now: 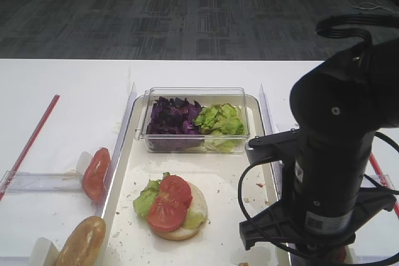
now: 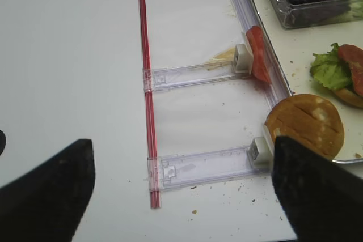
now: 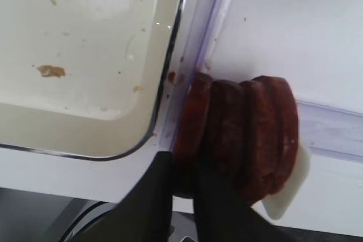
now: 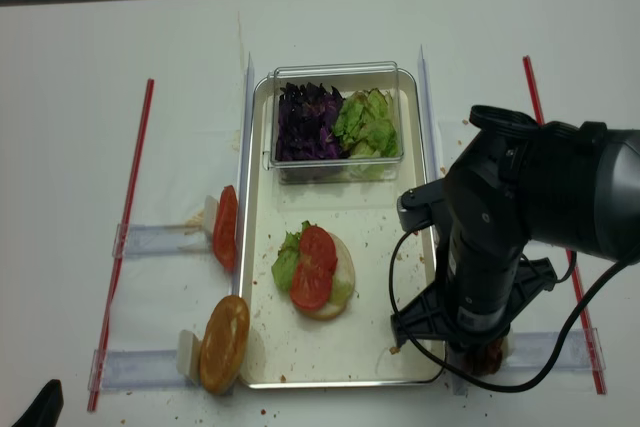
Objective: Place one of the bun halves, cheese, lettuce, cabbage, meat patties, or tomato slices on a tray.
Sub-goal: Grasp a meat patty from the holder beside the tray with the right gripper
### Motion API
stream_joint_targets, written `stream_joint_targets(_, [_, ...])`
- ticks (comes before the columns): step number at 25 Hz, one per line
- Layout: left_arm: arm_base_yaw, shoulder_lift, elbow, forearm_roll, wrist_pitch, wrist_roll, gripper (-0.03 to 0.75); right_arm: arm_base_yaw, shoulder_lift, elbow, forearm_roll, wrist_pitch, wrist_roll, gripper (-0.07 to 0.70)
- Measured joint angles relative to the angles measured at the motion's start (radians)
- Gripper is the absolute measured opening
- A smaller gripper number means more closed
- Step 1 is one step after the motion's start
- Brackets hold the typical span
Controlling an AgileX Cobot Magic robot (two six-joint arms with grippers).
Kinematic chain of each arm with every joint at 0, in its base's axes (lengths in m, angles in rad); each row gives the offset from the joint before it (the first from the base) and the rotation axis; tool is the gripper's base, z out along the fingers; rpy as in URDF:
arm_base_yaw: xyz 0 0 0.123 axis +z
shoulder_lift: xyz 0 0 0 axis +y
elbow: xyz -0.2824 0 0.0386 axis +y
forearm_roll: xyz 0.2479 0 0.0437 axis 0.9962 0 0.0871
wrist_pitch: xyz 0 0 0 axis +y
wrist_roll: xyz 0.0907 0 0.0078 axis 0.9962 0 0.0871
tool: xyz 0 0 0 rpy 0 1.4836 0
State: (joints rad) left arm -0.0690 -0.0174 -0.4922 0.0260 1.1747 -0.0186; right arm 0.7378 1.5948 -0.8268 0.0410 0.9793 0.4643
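Note:
Several meat patties [image 3: 249, 134] stand on edge in a clear rack just right of the tray [image 3: 85, 55]. My right gripper [image 3: 184, 165] is shut on the leftmost patty [image 3: 193, 117], one black finger [image 3: 153, 196] on each side of it. On the tray floor [image 1: 249, 172] lies a bun half [image 1: 198, 207] topped with lettuce and tomato slices [image 1: 169, 207]. My left gripper [image 2: 181, 185] hangs open over the bare table left of the tray, with nothing between its fingers. In the high views the right arm [image 1: 330, 172] hides its own gripper.
A clear tub [image 1: 196, 95] at the tray's far end holds purple cabbage [image 1: 174, 116] and green lettuce [image 1: 219, 119]. Left of the tray, clear racks hold a tomato slice [image 1: 95, 172] and a bun half [image 1: 81, 241]. Red rods [image 4: 125, 237] lie along both sides of the table.

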Motion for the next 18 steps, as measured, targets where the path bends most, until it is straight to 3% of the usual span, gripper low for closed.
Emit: stream_joint_targets(18, [0.0,0.0,0.0,0.0,0.0,0.0,0.616,0.0,0.0,0.0,-0.004,0.002,0.006,0.132])
